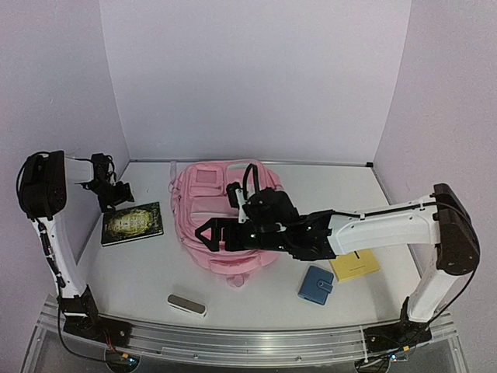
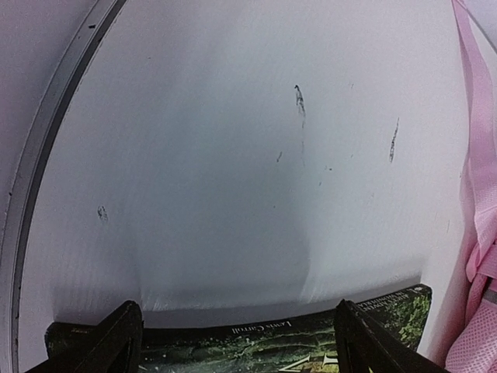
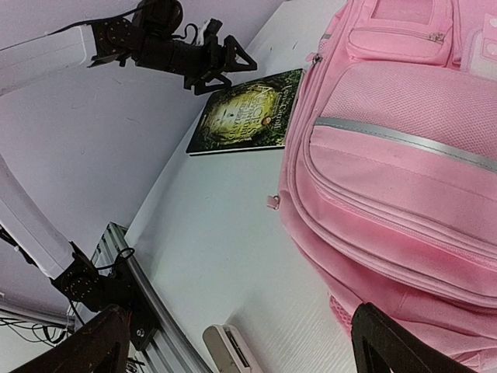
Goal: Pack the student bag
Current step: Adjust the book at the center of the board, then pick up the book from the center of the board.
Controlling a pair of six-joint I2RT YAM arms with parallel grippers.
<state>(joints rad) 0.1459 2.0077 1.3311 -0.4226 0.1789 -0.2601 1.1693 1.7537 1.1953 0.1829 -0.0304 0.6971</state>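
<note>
The student bag (image 1: 203, 203) is a pink backpack lying flat mid-table, front pockets and a grey strip (image 3: 404, 138) facing up, zips shut. My right arm reaches across it. The right gripper (image 1: 208, 233) hovers open over the bag's near left edge, nothing between its fingers (image 3: 396, 346). A dark green book (image 1: 132, 224) lies left of the bag. My left gripper (image 1: 116, 194) hangs open just above the book's far edge. In the left wrist view the book's cover (image 2: 256, 346) shows between the fingertips (image 2: 116, 342), and the bag's side (image 2: 477, 233) is at the right.
A pale oblong case (image 1: 186, 304) lies near the front edge, also low in the right wrist view as the case (image 3: 229, 350). A blue wallet (image 1: 316, 284) and a yellow notepad (image 1: 356, 266) sit right of the bag. Walls close the back and sides.
</note>
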